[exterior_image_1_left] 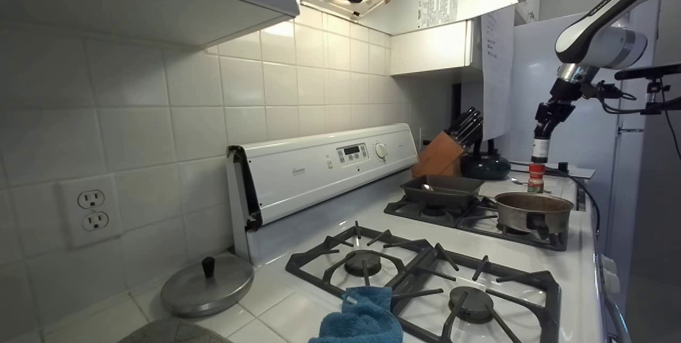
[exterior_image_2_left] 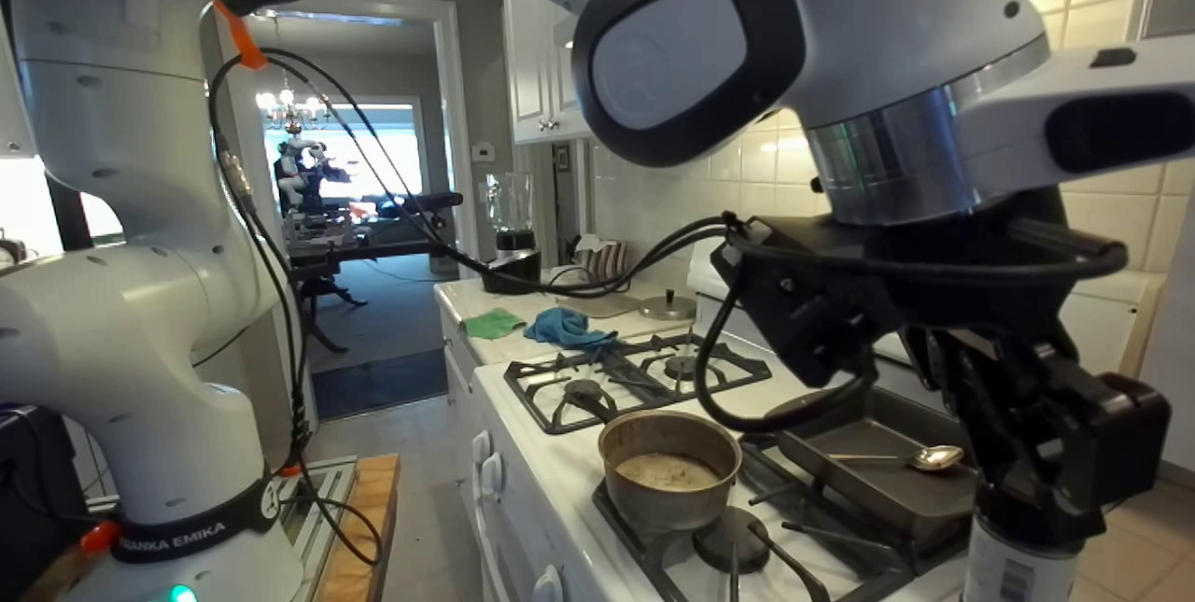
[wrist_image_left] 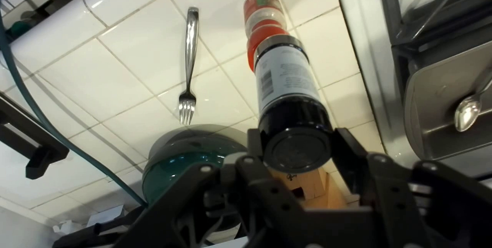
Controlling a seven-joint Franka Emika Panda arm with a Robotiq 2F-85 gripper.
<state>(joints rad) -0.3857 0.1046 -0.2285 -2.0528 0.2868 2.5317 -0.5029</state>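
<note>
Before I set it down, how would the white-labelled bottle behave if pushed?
The white-labelled bottle would probably roll if laid down, since its body is round. Its glossy black end could be slippery between the fingers. It looks stiff, judging by its straight sides.

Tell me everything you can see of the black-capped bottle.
The black-capped bottle is a slim cylinder with a smooth, plastic-looking round cap and a white label bearing a barcode and fine print, too blurred to read. The gripper clamps the cap from both sides. The bottle hangs nearly upright, cap uppermost, above the tiled counter. Its lower end appears right over the red-lidded spice jar; whether they touch, I can't tell.
</note>
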